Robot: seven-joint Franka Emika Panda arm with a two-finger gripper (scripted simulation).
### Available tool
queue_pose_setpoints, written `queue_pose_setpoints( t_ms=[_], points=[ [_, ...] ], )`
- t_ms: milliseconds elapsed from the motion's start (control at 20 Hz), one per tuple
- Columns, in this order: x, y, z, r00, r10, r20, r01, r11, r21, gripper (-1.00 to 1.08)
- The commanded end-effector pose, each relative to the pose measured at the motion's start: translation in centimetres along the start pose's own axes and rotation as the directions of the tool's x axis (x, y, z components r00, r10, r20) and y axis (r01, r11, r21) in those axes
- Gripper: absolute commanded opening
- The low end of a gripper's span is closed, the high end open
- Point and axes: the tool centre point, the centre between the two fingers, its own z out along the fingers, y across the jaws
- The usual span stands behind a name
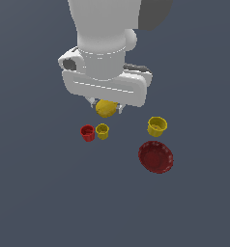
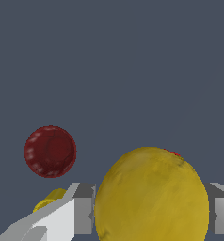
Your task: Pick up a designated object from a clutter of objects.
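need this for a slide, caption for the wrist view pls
Wrist view: gripper shut on the yellow ball, dark red plate on the floor beyond.

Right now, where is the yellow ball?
In the exterior view the yellow ball sits between the gripper fingers, just above the small yellow cup and small red cup.

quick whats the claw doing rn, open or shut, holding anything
claw: shut on the yellow ball, one finger on each side of it in the wrist view.
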Motion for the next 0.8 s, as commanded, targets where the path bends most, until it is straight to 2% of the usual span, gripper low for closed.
queue_pose_setpoints(
  t_ms=[0,350,750],
  points=[
    [0.3,0.3,-2.0,1.000,0.000,0.001,0.000,1.000,0.000,-1.00],
    [1.1,0.8,-5.5,1.000,0.000,0.001,0.000,1.000,-0.001,-1.00],
    [1.4,0.9,-6.6,1.000,0.000,0.001,0.000,1.000,-0.001,-1.00]
  ],
)
